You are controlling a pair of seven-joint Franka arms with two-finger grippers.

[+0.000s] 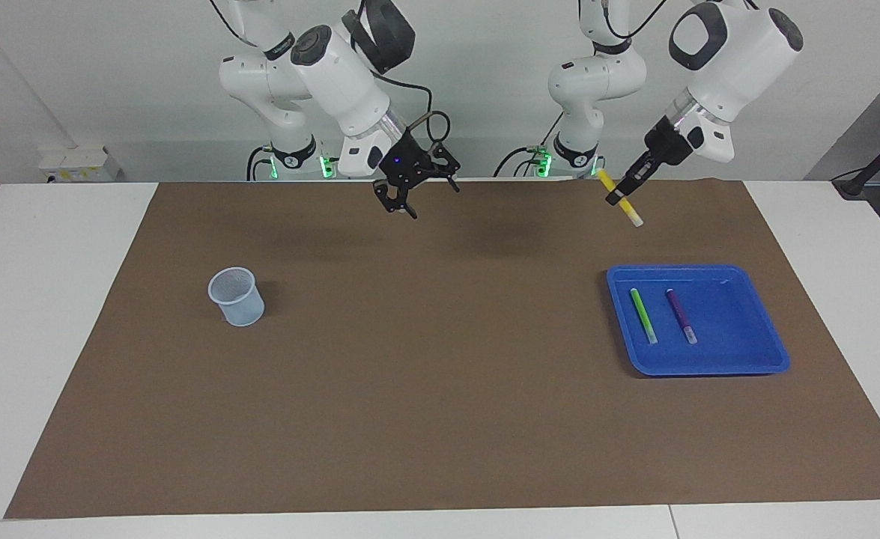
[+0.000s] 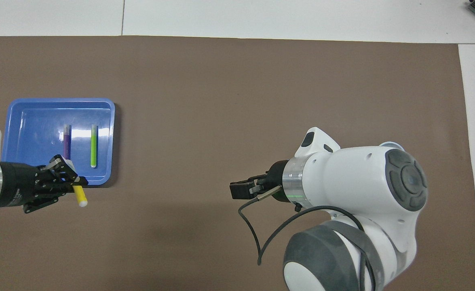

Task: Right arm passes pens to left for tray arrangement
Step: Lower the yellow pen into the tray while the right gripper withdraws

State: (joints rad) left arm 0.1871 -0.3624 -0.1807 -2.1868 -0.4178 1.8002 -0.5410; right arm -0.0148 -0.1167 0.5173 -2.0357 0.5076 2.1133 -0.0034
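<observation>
The left gripper (image 1: 622, 196) is clamped on the slim yellow pen (image 1: 629, 209), raised beside the glossy blue tray's (image 1: 773, 329) robot-side rim. The right gripper (image 1: 402, 196), jaws apart, holds nothing above the brown mat (image 1: 440, 389).

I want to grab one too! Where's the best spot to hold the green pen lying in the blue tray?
Probably the middle of the green pen, coming straight down from above. It lies flat in the tray with bare floor on both long sides and a clear gap to the purple pen, so fingers could close across its thin body. The raised rim blocks sideways reaches.
</observation>
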